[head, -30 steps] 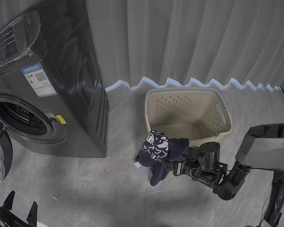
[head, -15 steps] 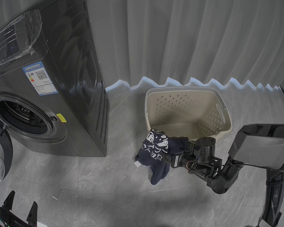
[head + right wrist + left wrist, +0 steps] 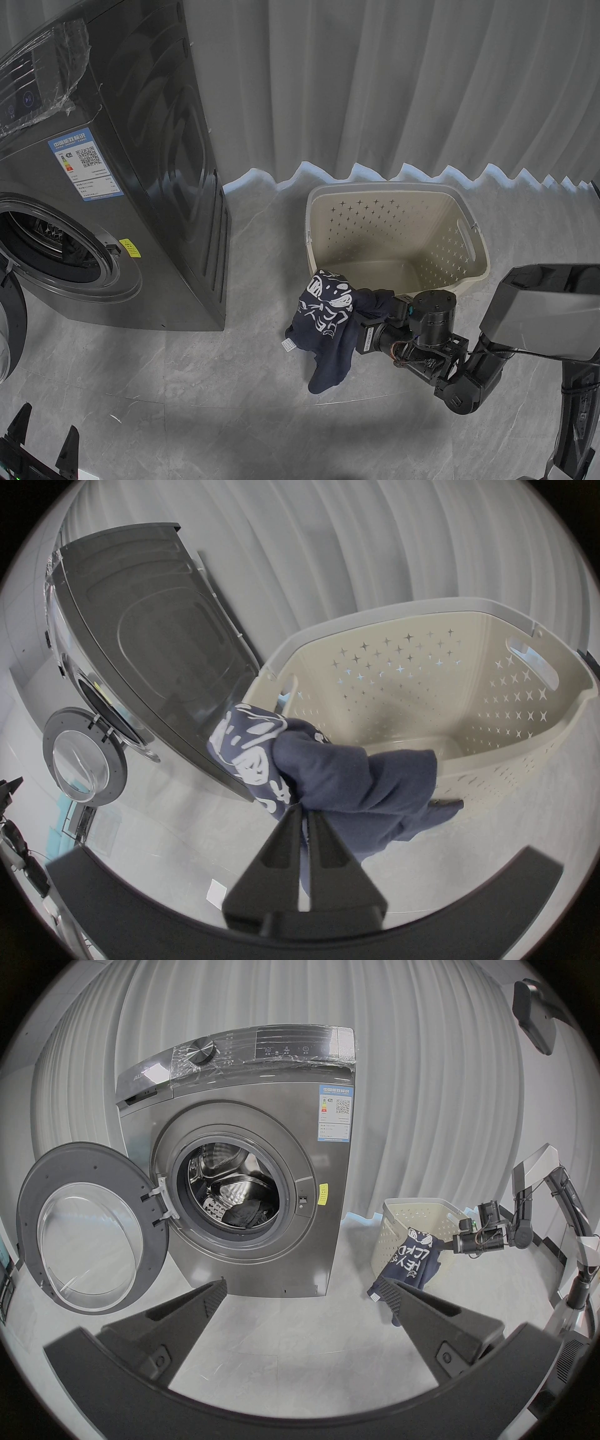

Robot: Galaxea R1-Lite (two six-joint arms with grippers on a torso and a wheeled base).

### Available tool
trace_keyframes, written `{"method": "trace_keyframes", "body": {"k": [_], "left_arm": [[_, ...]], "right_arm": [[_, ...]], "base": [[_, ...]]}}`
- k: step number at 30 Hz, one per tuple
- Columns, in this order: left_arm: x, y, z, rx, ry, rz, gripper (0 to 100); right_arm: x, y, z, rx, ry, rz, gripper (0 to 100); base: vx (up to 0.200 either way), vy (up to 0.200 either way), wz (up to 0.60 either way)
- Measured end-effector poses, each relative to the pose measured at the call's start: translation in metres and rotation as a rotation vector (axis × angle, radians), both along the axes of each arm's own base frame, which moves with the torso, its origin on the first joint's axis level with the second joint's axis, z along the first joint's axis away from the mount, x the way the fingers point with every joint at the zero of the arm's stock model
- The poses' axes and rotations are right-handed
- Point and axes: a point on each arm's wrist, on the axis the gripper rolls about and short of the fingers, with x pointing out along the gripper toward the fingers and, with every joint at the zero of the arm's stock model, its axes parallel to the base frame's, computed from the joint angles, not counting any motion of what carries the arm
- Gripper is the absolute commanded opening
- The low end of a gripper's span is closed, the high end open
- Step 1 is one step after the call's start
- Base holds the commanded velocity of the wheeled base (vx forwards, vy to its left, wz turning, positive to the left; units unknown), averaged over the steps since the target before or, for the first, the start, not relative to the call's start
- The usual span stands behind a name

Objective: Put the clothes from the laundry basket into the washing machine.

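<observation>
A dark navy garment with a white print point(image 3: 328, 319) hangs above the floor just in front of the cream laundry basket point(image 3: 465, 206), and my right gripper point(image 3: 357, 333) is shut on it. In the right wrist view the garment point(image 3: 337, 777) bunches over the shut gripper point(image 3: 303, 814), with the basket point(image 3: 437, 620) behind showing a bare bottom. The grey washing machine point(image 3: 137, 156) stands to the left, its round door point(image 3: 81, 1229) swung open. A dark cloth lies inside the drum point(image 3: 234, 1191). My left gripper point(image 3: 300, 1310) is open, held well above the floor in front of the machine.
A pale curtain point(image 3: 406, 81) hangs behind the basket and the machine. Grey tiled floor point(image 3: 219, 387) lies bare between the machine and the basket.
My right gripper has closed on the navy garment. The cloth's hanging end has swung lower and leftward. The left gripper has stayed put.
</observation>
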Motion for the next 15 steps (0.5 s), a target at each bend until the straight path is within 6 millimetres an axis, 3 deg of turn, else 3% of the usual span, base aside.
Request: {"method": "trace_keyframes", "body": {"k": [10,15], "left_arm": [[0.000,0.000,0.000,-0.004,0.000,0.002,100],[0.000,0.000,0.000,-0.005,0.000,0.003,100]], "right_arm": [[-0.033,-0.001,0.043,0.077,-0.047,0.048,0],[-0.050,-0.006,0.054,0.089,-0.042,0.057,0]], "base": [[0.000,0.000,0.00],[0.000,0.000,0.00]]}}
